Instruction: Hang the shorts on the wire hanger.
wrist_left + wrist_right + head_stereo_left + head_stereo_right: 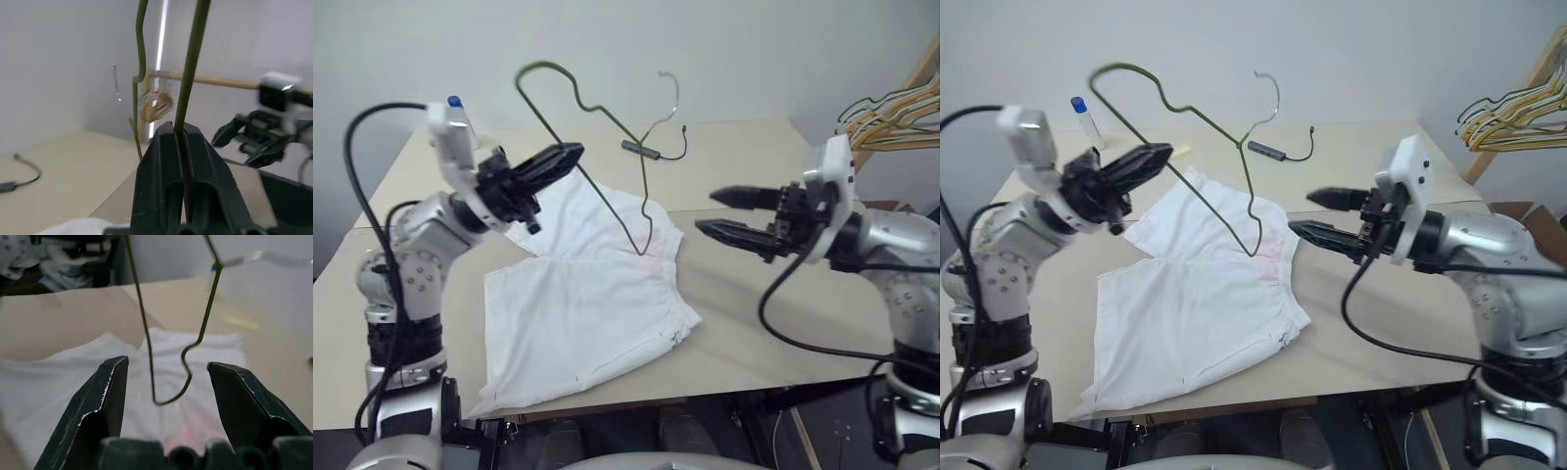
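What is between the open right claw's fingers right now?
Right wrist view: the wire hanger's lower corner hangs between them untouched, with the shorts on the table beyond.

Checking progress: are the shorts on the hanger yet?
No. The shorts lie spread on the table; the wire hanger is held above them.

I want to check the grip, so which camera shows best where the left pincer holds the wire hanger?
The left wrist view: the left pincer is shut on the wire hanger. The eye views show the hanger whole, tilted above the shorts; the right wrist view shows its lower corner.
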